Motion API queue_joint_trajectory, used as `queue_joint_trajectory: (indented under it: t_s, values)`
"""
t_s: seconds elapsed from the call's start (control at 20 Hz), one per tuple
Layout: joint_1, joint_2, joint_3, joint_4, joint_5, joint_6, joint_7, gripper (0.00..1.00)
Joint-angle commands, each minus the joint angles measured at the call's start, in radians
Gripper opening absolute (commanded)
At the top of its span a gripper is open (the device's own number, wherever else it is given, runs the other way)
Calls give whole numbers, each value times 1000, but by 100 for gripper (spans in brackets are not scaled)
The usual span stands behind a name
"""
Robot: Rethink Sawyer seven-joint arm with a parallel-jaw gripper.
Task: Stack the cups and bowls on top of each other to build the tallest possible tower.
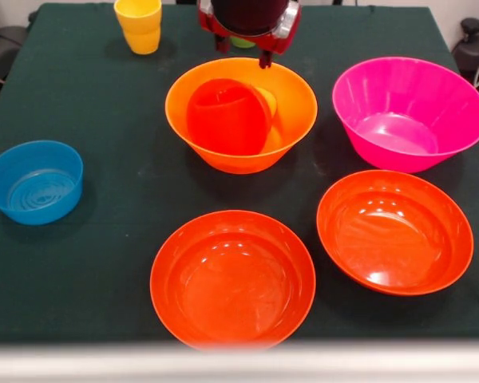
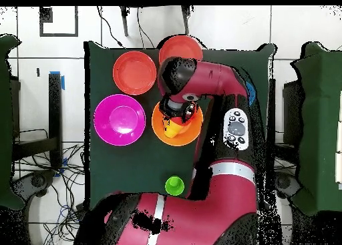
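Everything here is glossy moulded plastic on a dark green cloth-covered desk (image 1: 88,263). The large orange bowl (image 1: 241,152) is deep and flares towards its rim, and a red-orange cup (image 1: 227,116) lies tipped on its side inside it, leaning against the bowl's near wall with a sliver of something yellow behind it. To the right in the front view sits the large magenta-pink bowl (image 1: 409,112), equally deep and upright. Nearer the camera are two wide, shallow red-orange bowls, one at centre (image 1: 232,279) and one to its right (image 1: 394,231), both upright and apart from each other. The small blue bowl (image 1: 34,181), with ringed ridges on its floor, stands alone at the left. Two yellow cups (image 1: 139,25) are nested upright at the far left corner. A green cup (image 2: 174,185) stands by the robot's base in the overhead view; in the front view only a green sliver shows behind the hand. The red and black arm reaches over the desk and bends down, so the hand (image 1: 246,48) hangs well above the orange bowl's middle, not touching the tipped cup. The hand is open, and it holds nothing visible.
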Motion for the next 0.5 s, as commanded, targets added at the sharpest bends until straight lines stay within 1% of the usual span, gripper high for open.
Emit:
queue_joint_trajectory:
  t_s: [0.05,0.1,0.25,0.3,0.35,0.4,0.5]
  values:
    - [13,13,23,-113,-59,132,28,100]
    - [15,13,21,-133,-64,145,20,100]
    - [13,9,18,-151,-67,127,10,100]
    - [7,19,22,-164,-69,71,4,100]
    - [5,41,27,-205,-71,58,1,100]
    - [-6,56,39,-217,-66,-32,-3,100]
    - [-19,78,51,-240,-75,-116,-33,100]
